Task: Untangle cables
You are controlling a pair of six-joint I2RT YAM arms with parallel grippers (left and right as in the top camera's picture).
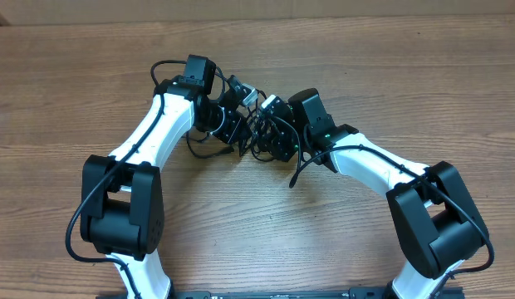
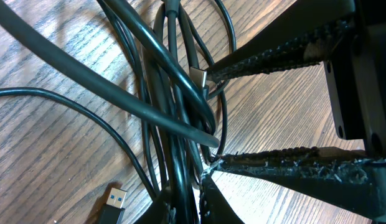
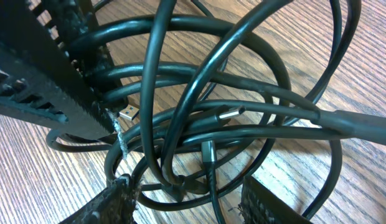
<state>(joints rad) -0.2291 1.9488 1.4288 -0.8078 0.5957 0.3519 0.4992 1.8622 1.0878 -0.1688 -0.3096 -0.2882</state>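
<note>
Left hand (image 2: 192, 196): pressed together on the cables (image 2: 171, 93), with the bundle running down between my fingertips.
Right hand (image 3: 193, 202): spread, just beside my left hand, both fingers on the same side of the bundle. It is pinching nothing, as far as this crowded view lets me tell.
Cables: on the counter (image 1: 407, 75), bunched at my left hand, with loose loops spilling out to both sides of it.
Long axis: the gripped strands run straight away from my left hand, and the loops curl across them.
Plug ends: a silver USB plug (image 2: 116, 200) lies near my left hand, its tip toward the bundle. Smaller plugs (image 3: 230, 114) sit inside the loops.
Done: very little, I judge; no cord lies apart by itself.
Left: free each plug end, then draw the cords out one by one.
</note>
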